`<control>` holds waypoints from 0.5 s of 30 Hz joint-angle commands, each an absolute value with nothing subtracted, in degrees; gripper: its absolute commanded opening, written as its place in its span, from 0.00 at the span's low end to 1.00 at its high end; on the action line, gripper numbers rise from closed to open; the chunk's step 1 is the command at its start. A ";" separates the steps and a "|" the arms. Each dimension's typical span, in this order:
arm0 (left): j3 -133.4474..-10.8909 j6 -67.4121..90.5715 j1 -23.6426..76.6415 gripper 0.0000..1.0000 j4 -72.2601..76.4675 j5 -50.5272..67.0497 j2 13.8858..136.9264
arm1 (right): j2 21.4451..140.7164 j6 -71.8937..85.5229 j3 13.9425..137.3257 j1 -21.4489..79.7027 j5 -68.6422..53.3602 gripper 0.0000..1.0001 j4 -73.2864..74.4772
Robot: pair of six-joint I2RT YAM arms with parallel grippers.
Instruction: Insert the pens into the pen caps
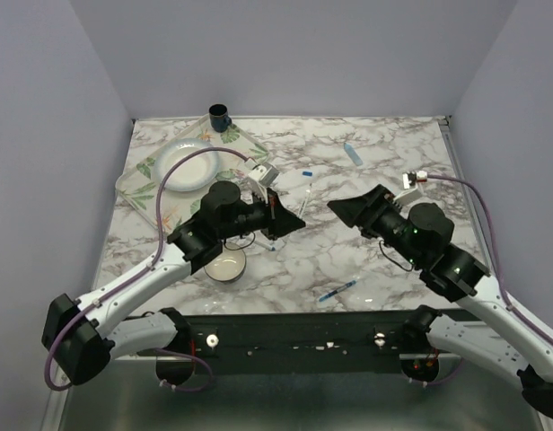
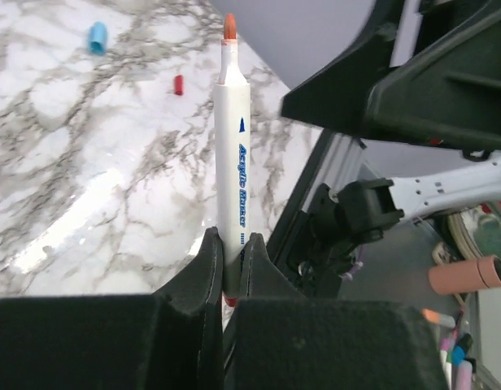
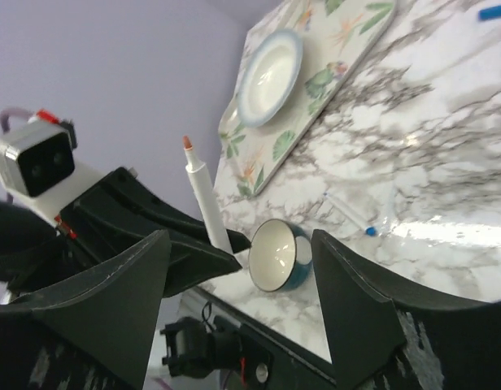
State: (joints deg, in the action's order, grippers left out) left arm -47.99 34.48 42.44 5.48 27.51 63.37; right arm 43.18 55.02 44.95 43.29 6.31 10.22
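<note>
My left gripper [image 2: 232, 248] [image 1: 293, 222] is shut on the lower end of a white pen [image 2: 233, 154] with a bare orange-red tip, held up off the table; the pen also shows in the right wrist view [image 3: 203, 199]. My right gripper [image 3: 241, 244] [image 1: 342, 208] is open and empty, facing the left gripper at a short gap. A red cap [image 2: 178, 84] and a light blue cap [image 2: 97, 37] [image 1: 352, 153] lie on the marble. A dark blue cap [image 1: 306, 172] [image 3: 494, 11] lies mid-table. A white pen with a blue end [image 3: 352, 215] lies near the bowl. A blue pen [image 1: 337, 290] lies near the front edge.
A leaf-patterned tray [image 1: 142, 184] with a white plate [image 1: 188, 164] sits at the back left, with a dark cup [image 1: 219, 115] behind it. A small bowl [image 1: 226, 265] [image 3: 279, 253] stands under the left arm. The table's metal front rail [image 1: 294, 337] runs along the near edge.
</note>
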 commanded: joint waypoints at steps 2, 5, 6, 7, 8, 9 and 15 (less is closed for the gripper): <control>-51.41 27.70 42.19 0.00 -8.58 5.30 55.65 | 42.88 60.43 52.90 43.16 32.55 0.78 38.63; -51.24 25.05 42.10 0.00 -13.60 -5.60 51.44 | 44.38 65.11 54.67 39.91 36.91 0.77 47.54; -50.89 24.70 42.10 0.00 -14.41 -7.63 50.20 | 45.34 65.47 54.49 38.25 36.22 0.76 48.59; -50.37 23.74 42.10 0.00 -14.76 -11.21 49.14 | 46.05 65.13 53.45 33.36 34.56 0.76 48.43; -49.14 23.21 42.19 0.00 -14.50 -12.38 46.87 | 46.66 64.08 52.83 29.74 28.36 0.75 47.82; -48.70 22.94 42.19 0.00 -14.33 -13.70 45.80 | 48.58 63.20 51.87 25.97 24.21 0.75 46.77; -48.25 21.71 42.28 0.00 -13.09 -15.65 43.77 | 60.97 31.89 51.58 10.37 17.31 0.73 32.10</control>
